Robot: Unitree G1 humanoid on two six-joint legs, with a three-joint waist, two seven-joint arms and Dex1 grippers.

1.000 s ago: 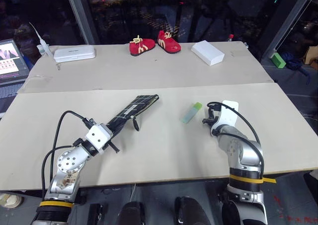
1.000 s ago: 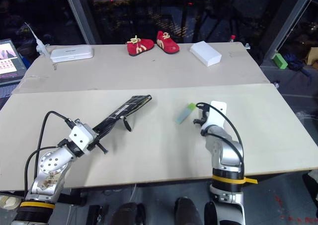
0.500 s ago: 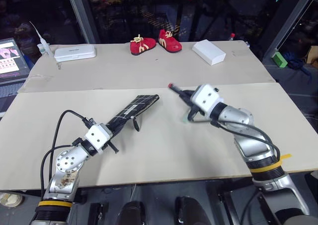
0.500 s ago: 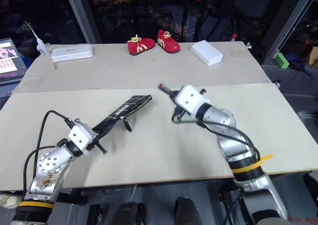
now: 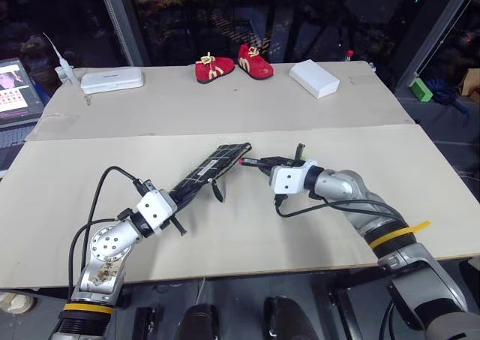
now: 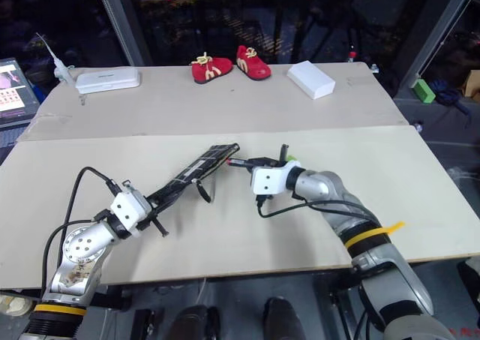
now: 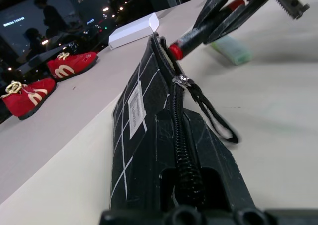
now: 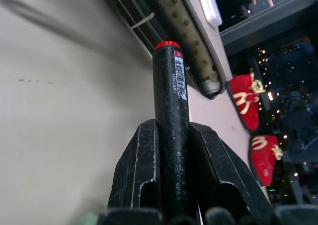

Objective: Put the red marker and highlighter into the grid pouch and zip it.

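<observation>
- Right gripper (image 5: 264, 162) is clamped on the red marker (image 5: 255, 161), fingers pinching the black barrel, red end leading toward the pouch (image 5: 210, 173).
- Left gripper (image 5: 174, 203) is shut on the near end of the pouch, holding it up on edge above the table (image 5: 240, 227), far end aimed at the marker.
- The marker's red end sits just beside the pouch's far corner; from the left wrist view the tip (image 7: 175, 51) looks right at the zipper line, but I cannot tell whether it is inside the mouth or only against the fabric.
- The zipper pull (image 7: 182, 80) and its cord (image 7: 213, 118) hang partway along, and the stretch beyond it is clearly open.
- The highlighter (image 7: 230, 49) lies on the table just past the right gripper, not yet picked up.
- Risk one: the edge of the opening. If the tip meets the zipper teeth or the fabric edge, the push would bend the floppy pouch away rather than go in.
- Risk two: the pouch is held at one end only, so its far end could sag or twist under the push.
- Risk three: letting go early would drop the marker onto the table and let it roll.
- Risk four: the dangling cord could snag a finger.
</observation>
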